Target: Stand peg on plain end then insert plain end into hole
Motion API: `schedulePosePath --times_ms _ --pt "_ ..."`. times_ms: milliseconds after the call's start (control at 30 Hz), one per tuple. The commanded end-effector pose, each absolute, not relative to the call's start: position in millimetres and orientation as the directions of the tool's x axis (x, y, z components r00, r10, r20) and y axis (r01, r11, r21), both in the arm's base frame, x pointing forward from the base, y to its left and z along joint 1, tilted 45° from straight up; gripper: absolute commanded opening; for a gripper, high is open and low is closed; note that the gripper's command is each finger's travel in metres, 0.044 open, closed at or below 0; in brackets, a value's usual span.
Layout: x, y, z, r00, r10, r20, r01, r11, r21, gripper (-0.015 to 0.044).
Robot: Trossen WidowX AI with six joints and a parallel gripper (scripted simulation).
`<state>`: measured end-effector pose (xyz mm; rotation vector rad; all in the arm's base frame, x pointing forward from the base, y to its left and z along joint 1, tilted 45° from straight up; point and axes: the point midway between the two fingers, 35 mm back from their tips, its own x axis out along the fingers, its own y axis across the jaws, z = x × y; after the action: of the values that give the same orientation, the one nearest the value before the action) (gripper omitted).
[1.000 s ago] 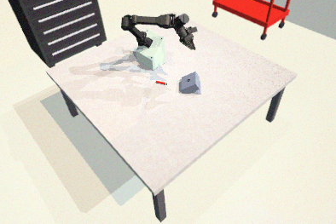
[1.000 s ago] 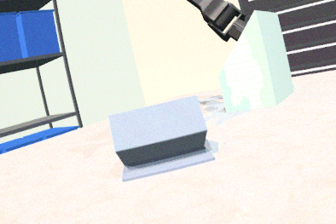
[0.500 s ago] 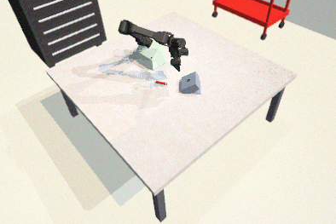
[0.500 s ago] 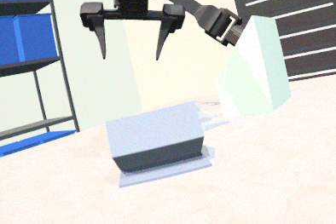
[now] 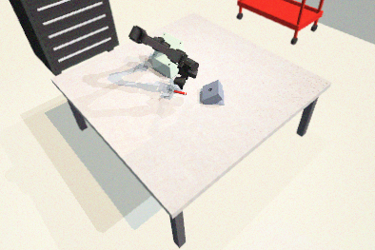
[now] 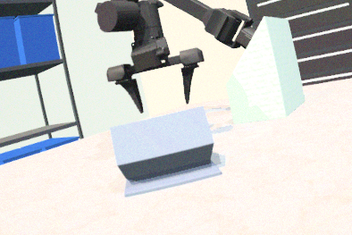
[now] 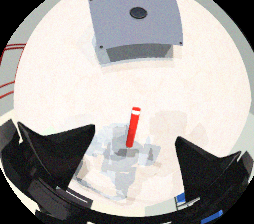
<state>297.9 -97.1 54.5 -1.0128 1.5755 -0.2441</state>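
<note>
A red peg [image 5: 180,92] [image 7: 133,129] lies on the table [image 5: 247,140], its white-banded end toward the sloped panel. The grey-blue panel [image 5: 216,96] [image 6: 163,137] [image 7: 157,31] stands on the table, with one dark round hole [image 5: 210,89] [image 7: 138,13] in its face. My gripper [image 6: 164,107] [image 7: 137,135] is wide open and empty, pointing down above the table. In the wrist view the peg shows between and beyond the two fingertips, below them. Neither the peg nor the hole can be seen in the exterior view.
The pale green block [image 5: 163,66] [image 6: 268,73] stands by the arm's base, behind the gripper. A dark drawer cabinet [image 5: 71,7] and a red cart [image 5: 281,9] stand on the floor beyond the table. A shelf with blue bins [image 6: 40,39] is in the background.
</note>
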Motion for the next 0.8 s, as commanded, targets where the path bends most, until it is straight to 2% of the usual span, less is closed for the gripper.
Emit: schedulePosePath --times_ms 0,767 --pt "294 -99 53 0.053 -0.706 -0.706 -0.446 0.616 -0.649 0.0440" --pt "298 -123 27 0.052 -0.704 -0.708 -0.446 0.618 -0.647 0.0440"
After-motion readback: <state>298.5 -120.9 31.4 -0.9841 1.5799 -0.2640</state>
